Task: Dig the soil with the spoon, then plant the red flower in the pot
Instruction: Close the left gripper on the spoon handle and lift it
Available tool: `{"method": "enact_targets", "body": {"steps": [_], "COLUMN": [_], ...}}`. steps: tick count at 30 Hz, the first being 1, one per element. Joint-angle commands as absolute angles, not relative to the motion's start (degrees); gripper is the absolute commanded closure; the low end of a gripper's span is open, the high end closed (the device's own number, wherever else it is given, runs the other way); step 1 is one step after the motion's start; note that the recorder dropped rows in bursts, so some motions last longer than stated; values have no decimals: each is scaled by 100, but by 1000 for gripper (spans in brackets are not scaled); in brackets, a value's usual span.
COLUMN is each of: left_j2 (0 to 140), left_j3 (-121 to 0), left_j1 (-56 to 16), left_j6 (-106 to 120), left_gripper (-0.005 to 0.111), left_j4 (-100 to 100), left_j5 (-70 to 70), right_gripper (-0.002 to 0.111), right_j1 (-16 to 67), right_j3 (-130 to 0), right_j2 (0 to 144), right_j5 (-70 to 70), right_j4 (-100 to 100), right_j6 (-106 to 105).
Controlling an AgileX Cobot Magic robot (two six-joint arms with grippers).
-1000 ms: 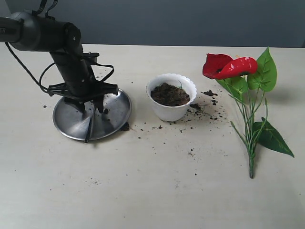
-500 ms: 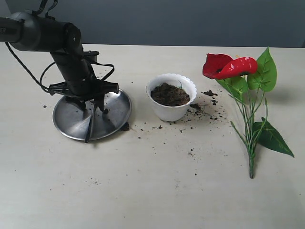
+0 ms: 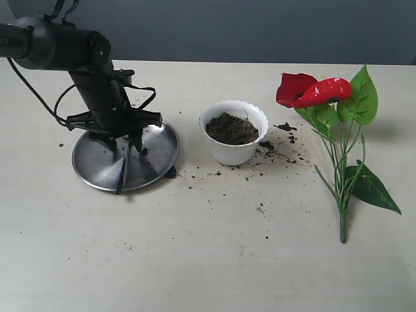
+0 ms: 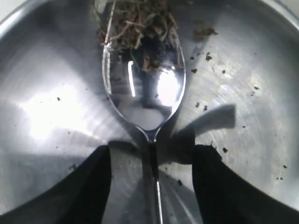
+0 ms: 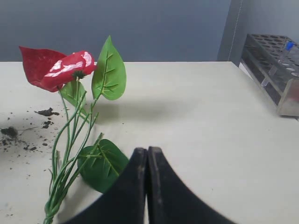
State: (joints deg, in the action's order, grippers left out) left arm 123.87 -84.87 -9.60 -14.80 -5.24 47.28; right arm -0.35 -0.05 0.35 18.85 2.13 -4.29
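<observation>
Flat on round steel plate [image 3: 97, 170]: slim silver metal spoon [image 4: 144, 88], bowl soil-smeared, handle end cut off, straddled untouched by half-open left gripper [image 4: 153, 161]. Right gripper [image 5: 147, 156] closed, empty, near red artificial anthurium flower [image 5: 58, 69] on pale counter [image 3: 208, 260].

I'm seeing the spoon [image 3: 122, 172] lying bowl-up on the steel plate [image 3: 97, 166], its thin handle reaching toward the plate's near rim; its shiny bowl [image 4: 144, 88] is carrying a fibrous brown clump at the tip. The pot [image 3: 234, 153], white and scallop-rimmed, is standing upright just right of the plate, with the soil [image 3: 232, 128] filling it in a dark, crumbly mound. The red flower [image 3: 305, 91] is lying flat well to the pot's right, glossy blooms pointing away and stem end toward me, with loose crumbs sitting between the two.
</observation>
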Motion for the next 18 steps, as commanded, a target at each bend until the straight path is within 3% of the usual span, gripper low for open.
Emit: {"method": "enact_targets", "body": {"steps": [1,12,18], "left_j2": [12475,12503,12503], "left_j3": [-8522,-8522,-8522], "left_j1": [-983,-983,-983], "left_j6": [-1531,-1545,-1508], "left_gripper": [56,58,84], "left_j4": [-437,-437,-402], "left_j5": [4805,4755,4766], "right_gripper": [109,109,109], "right_j1": [-57,-57,-57], "right_j3": [0,0,0], "right_j2": [0,0,0], "right_j5": [1828,1828,1854], "right_j4": [203,203,203], "right_j6": [-434,-434,-434]}}
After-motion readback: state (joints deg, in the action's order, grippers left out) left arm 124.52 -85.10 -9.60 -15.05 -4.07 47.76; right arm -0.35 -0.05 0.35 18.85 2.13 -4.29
